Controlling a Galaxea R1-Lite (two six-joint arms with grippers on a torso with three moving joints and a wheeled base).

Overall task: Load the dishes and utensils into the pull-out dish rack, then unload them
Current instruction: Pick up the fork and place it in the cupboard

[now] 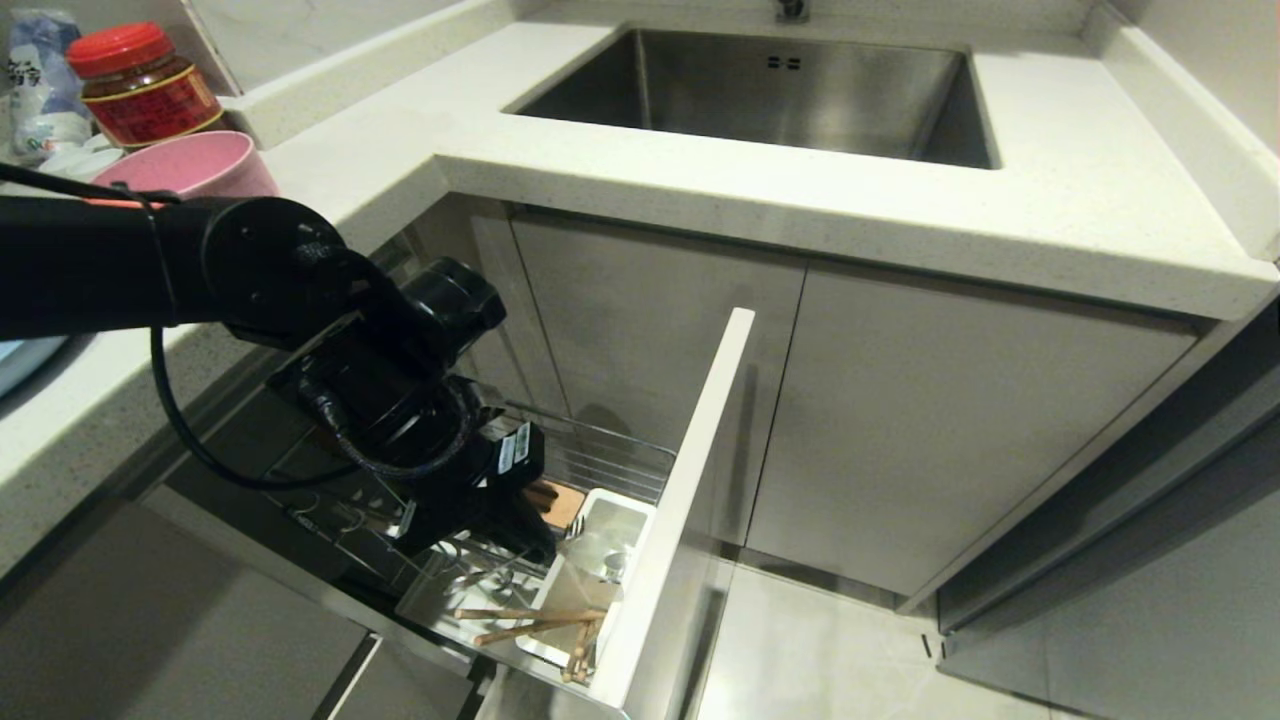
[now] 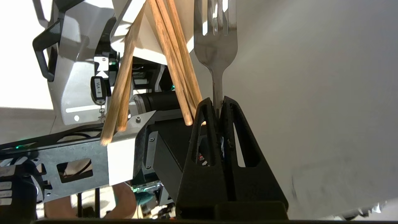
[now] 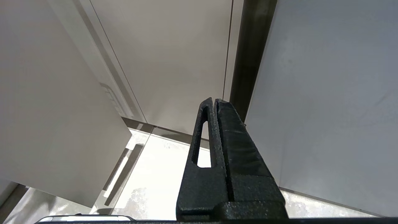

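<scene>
The pull-out dish rack [image 1: 610,462] stands open below the counter, its white panel front [image 1: 700,480] towards the room. My left gripper [image 1: 540,545] reaches down into it beside the white utensil bin [image 1: 618,528]. It is shut [image 2: 218,101] on the handle of the silver fork [image 2: 216,56], whose tines point away from the wrist. Light-wood chopsticks [image 1: 530,622] lean in the bin, close beside the fork [image 2: 174,62]. The pink bowl [image 1: 190,165] sits on the counter at the left. A light-blue plate edge [image 1: 25,362] shows at the far left. My right gripper [image 3: 215,101] is parked, shut and empty.
A steel sink [image 1: 780,90] is set in the white counter [image 1: 1050,200] behind the rack. A red-lidded jar [image 1: 140,85] and a packet stand behind the bowl. Closed cabinet doors [image 1: 960,430] and pale floor [image 1: 830,650] lie to the right of the rack.
</scene>
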